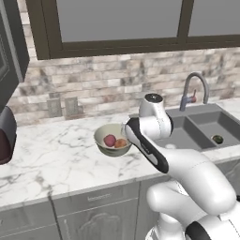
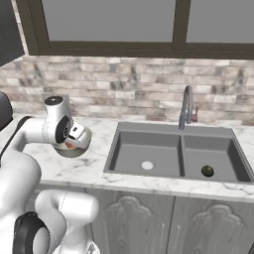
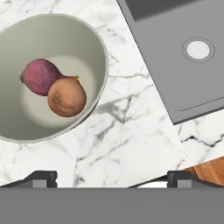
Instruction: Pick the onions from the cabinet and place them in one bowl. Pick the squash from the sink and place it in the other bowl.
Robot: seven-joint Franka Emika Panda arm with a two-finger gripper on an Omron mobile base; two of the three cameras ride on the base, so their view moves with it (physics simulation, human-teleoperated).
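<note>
A pale grey-green bowl (image 3: pixel 52 76) stands on the marble counter left of the sink, and both onions lie in it: the reddish-purple one (image 3: pixel 38 76) touching the orange-brown one (image 3: pixel 66 96). The left base view shows the same bowl (image 1: pixel 112 139) with the onions (image 1: pixel 109 140) just beside my forearm. My gripper (image 3: pixel 112 179) hovers above the counter beside the bowl, open, with nothing between its widely spread fingertips (image 3: pixel 41 177). The dark green squash (image 2: pixel 207 171) lies in the right basin of the sink (image 2: pixel 173 130). The cabinet's dark door (image 1: pixel 8 51) hangs at the far left. The other bowl is out of view.
A tall curved faucet (image 2: pixel 186 106) rises behind the sink. A brick backsplash and a dark-framed window (image 1: pixel 122 23) close the back. A dark rounded appliance (image 1: pixel 4 136) sits at the counter's left end. A wooden corner (image 3: pixel 210 168) shows near my right fingertip.
</note>
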